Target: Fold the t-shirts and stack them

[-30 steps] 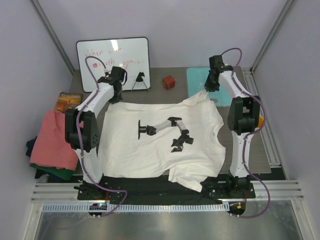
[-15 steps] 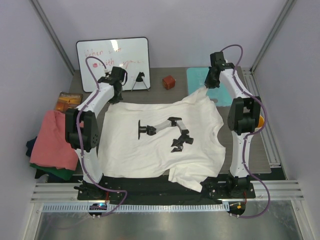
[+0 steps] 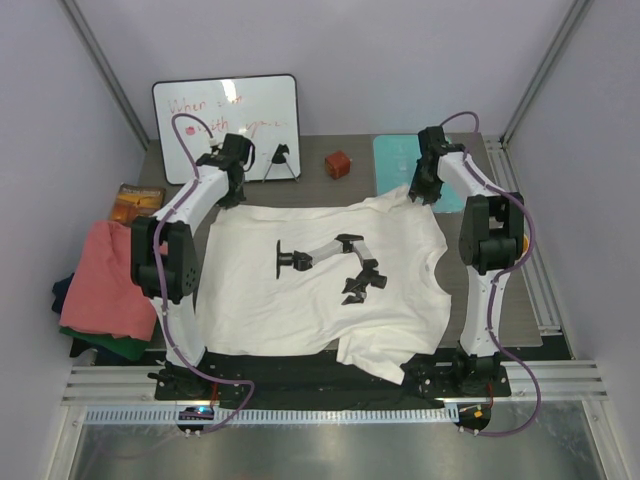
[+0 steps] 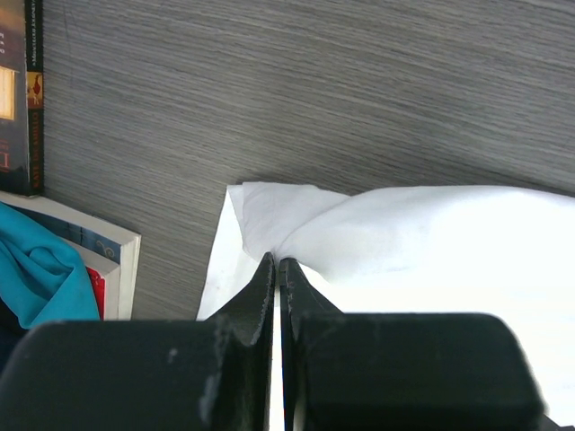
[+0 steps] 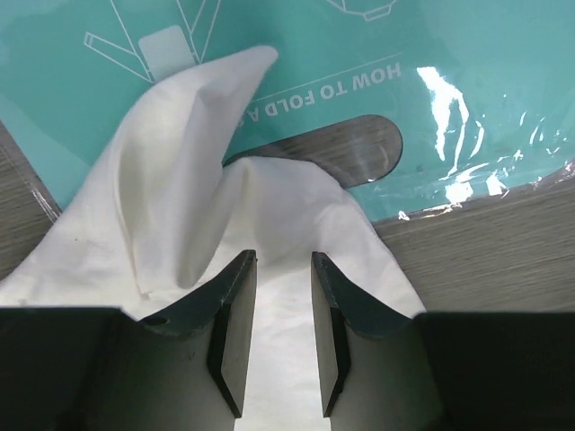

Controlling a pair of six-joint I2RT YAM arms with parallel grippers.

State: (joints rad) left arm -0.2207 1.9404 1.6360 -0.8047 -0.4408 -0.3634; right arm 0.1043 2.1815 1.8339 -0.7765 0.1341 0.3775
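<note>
The left hand (image 4: 277, 269) was clenched, its fingers pressed together on a raised corner fold of the white t-shirt (image 3: 260, 300) at the far left of the bench (image 4: 359, 90). The right hand (image 5: 283, 265) was released, fingers apart above the shirt's far right corner, which lay slack across the edge of the teal mat (image 5: 359, 36).

Half a second earlier that corner hung pinched and lifted from the right hand; now it had dropped, and the hand sat lower and nearer. The rest of the shirt lay spread as before.

Cloth covered the end of the mat's printed line. The salmon-pink shirt (image 3: 105, 275) hid most of the dark green shirt (image 3: 115, 347) and navy shirt (image 3: 62, 290) at the bench's left edge.
</note>
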